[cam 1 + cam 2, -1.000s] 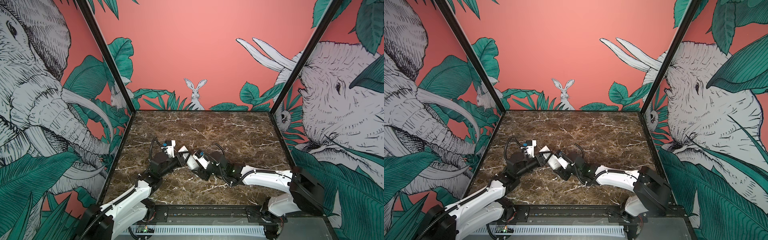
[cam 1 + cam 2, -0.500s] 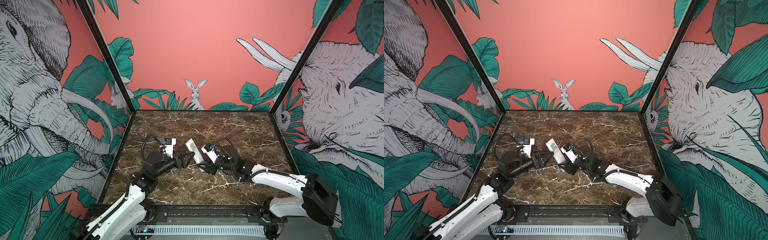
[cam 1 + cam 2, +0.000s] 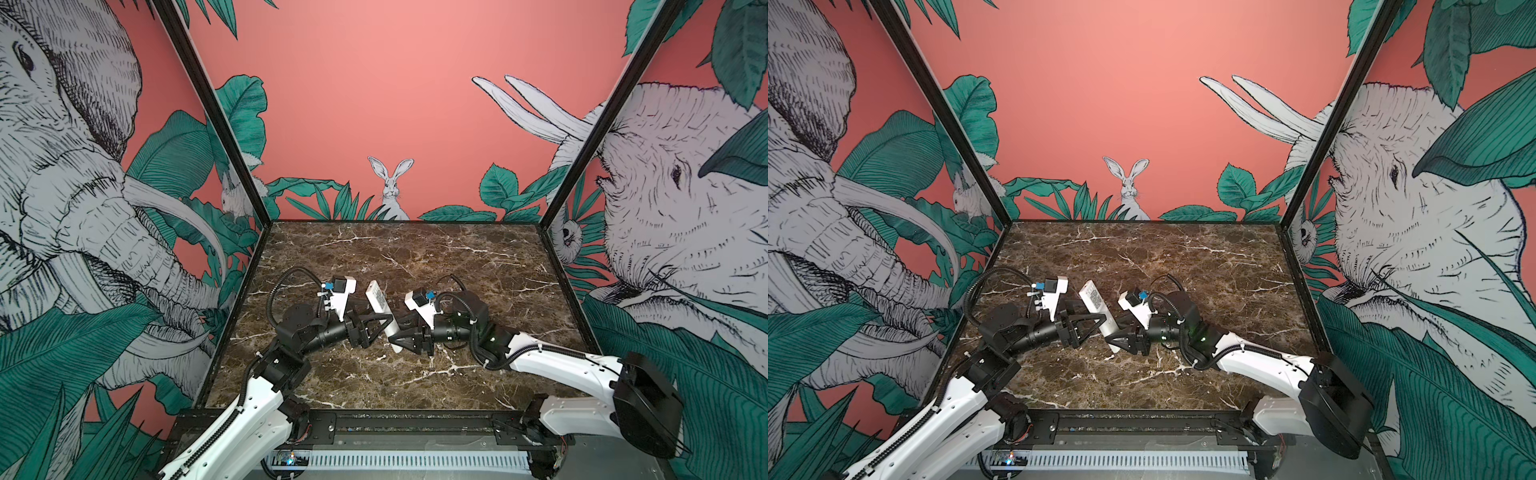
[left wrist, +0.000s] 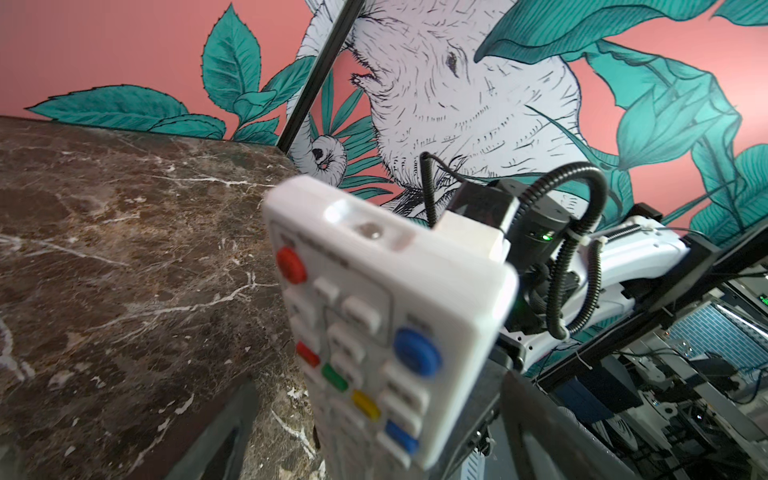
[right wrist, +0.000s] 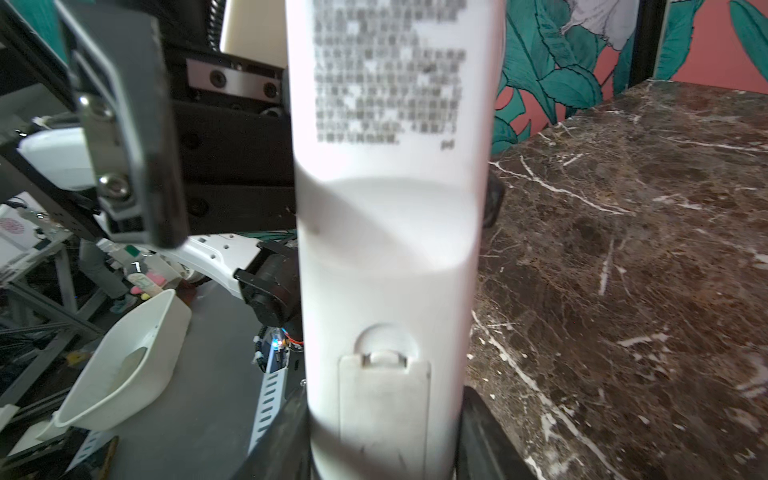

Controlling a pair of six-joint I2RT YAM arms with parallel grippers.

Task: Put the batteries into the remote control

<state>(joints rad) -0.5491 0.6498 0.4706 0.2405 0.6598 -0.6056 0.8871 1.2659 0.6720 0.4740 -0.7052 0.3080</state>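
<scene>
A long, slim white plastic remote control (image 3: pixel 377 300) is hanging in mid-air over the front-centre of a dark brown marble tabletop (image 3: pixel 415 257), its top end tilting up toward the back wall in both top views. Its lower end is being clamped by the right gripper (image 3: pixel 397 336), whose black fingers (image 5: pixel 482 432) are pressing against the two long edges of the casing. The button face, with its red, blue, green and yellow keys, is pointing toward the left wrist camera, while the plain back with a block of blurred print is filling the right wrist view. There, the small rectangular battery cover (image 5: pixel 384 399) is sitting flush in its recess with the latch seated. The left gripper (image 3: pixel 379 328) is standing just beside the remote's middle with its jaws spread wide, its dark fingers (image 4: pixel 226 428) flanking the casing without closing on it, and it is carrying nothing. No batteries are showing in any view, neither on the marble nor in either gripper. Judging from the closed cover and the bare table, the loading is looking all but finished, with the cells most likely lying behind the cover, though the pictures are not confirming that. What appears to be remaining is setting the remote down. A white plastic scoop-shaped tub (image 5: pixel 124 361) is resting off the table, beyond the front rail.
</scene>
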